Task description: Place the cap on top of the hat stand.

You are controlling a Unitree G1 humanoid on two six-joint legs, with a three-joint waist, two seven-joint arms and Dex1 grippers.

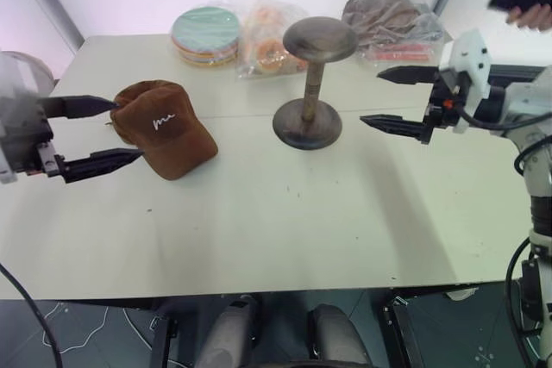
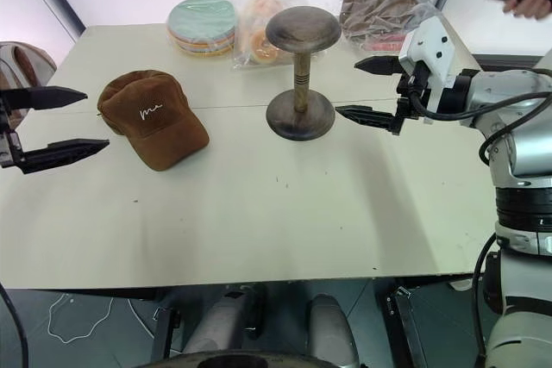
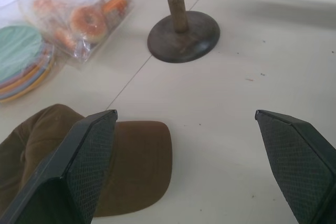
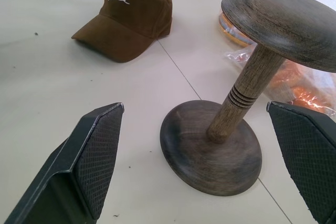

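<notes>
Cap [image 1: 164, 129] lies on the tabletop [image 1: 285, 221] in the left half of the head-camera frame, brown, crown up, with its curved brim toward the lower right and white script on the front. We see it resting flat, not on the stand. Our left hand [image 1: 110, 131] sits at the left edge of the frame with both black fingers spread wide, released and holding nothing; the fingertips reach just to the cap's back edge, one above it and one below, and we cannot tell whether they touch the fabric. In the left wrist view the cap's brim [image 3: 137, 161] shows beside one finger [image 3: 86, 156], the other finger well apart from it over bare tabletop.

The hat stand [image 1: 315, 84] stands upright at the centre of the frame, its round base on the tabletop, thin post rising to a bare round top disc. Our right hand [image 1: 392, 96] hovers just right of the stand, fingers wide apart, released and empty; in the right wrist view the stand's base [image 4: 210, 148] lies between the two fingers.

Along the upper edge of the tabletop we see a stack of coloured plates [image 1: 205, 34], a clear bag of orange items [image 1: 267, 40], and a plastic-wrapped hat [image 1: 388, 16]. A person's hand [image 1: 533, 13] holding a dark object appears in the upper right corner.
</notes>
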